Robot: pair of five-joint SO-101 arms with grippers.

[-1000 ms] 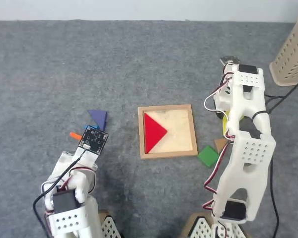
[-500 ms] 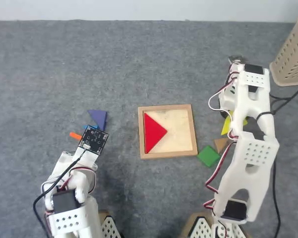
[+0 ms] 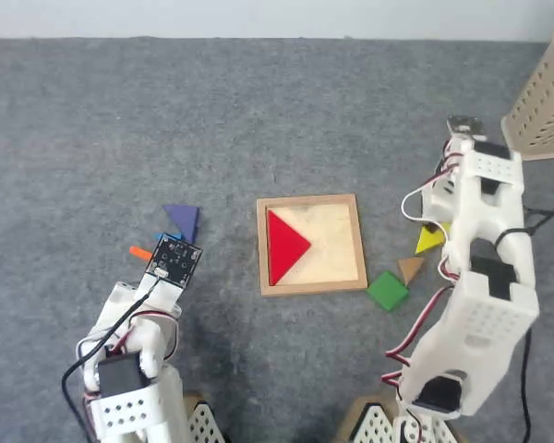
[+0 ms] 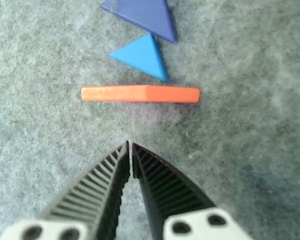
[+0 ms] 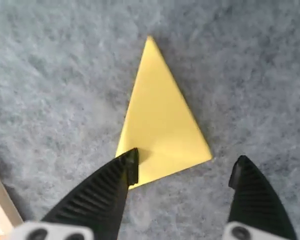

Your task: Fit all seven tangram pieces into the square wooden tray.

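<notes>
While only the red triangle (image 3: 284, 245) lies in the tray (image 3: 309, 198), the right tool (image 5: 186, 165) hangs spread over the yellow triangle (image 5: 160, 120) on the worktop (image 3: 166, 120); pinching it seems next. The left tool (image 4: 130, 150) is pressed together.

High camera hangs off the arms, looking steeply down over the table (image 3: 166, 111), the wooden tray (image 3: 307, 197) near mid-picture. Left wrist camera rides low, facing down past the left gripper (image 4: 130, 147) at the orange piece (image 4: 140, 93), which the high view shows left of the tray. Right wrist camera, lower still, faces the yellow triangle (image 5: 160, 120), right of the tray.
</notes>
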